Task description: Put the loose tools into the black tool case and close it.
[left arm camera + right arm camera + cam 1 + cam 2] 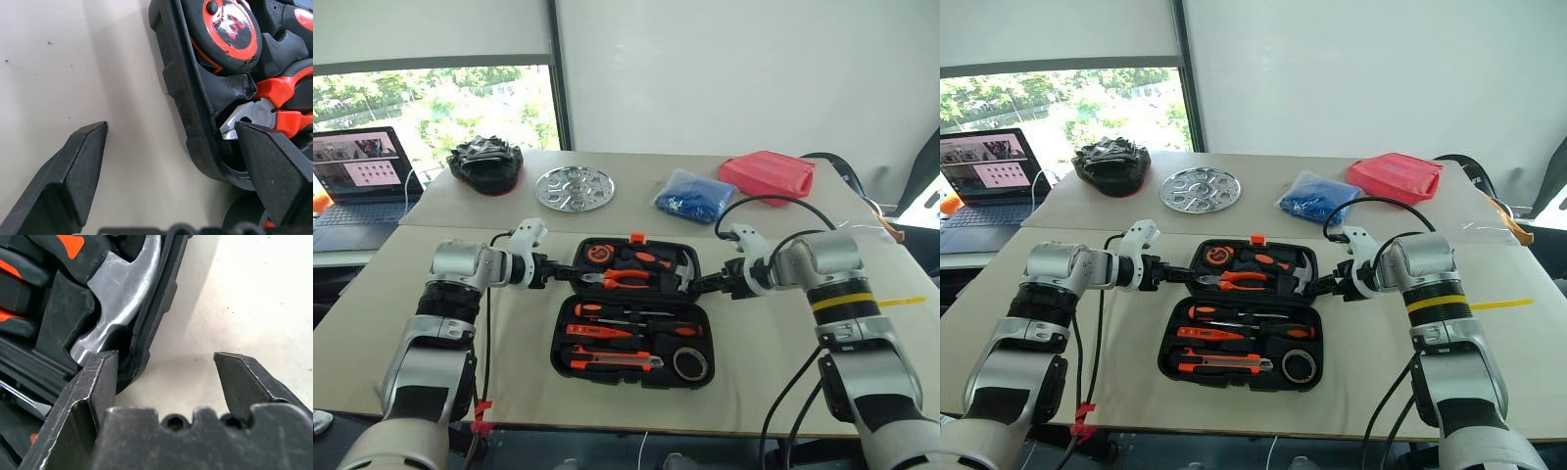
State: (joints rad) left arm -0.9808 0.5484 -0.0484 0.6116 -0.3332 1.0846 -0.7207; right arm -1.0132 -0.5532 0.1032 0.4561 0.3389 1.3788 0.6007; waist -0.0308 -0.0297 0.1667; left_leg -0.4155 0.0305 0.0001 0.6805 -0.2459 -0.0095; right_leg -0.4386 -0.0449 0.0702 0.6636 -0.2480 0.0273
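Note:
The black tool case point(566, 345) lies open on the table, with its orange latch point(636, 238) at the far edge. In its near half rest the loose tools: screwdrivers point(617, 310), a utility knife point(617, 361) and a dark tape roll point(690, 364). Pliers point(626, 278) and a hammer point(124, 293) sit in the far half. My left gripper point(171, 129) is open astride the far half's left rim, one finger over the table and the other by the pliers' tip. At the right rim, beside the hammer head, my right gripper point(165, 357) is open the same way.
Behind the case stand a round metal plate point(575, 188), a blue bag point(695, 194), a red plastic box point(767, 174) and a black bowl-like object point(486, 162). A laptop point(357, 166) is open at the far left. The table's near edge runs just below the case.

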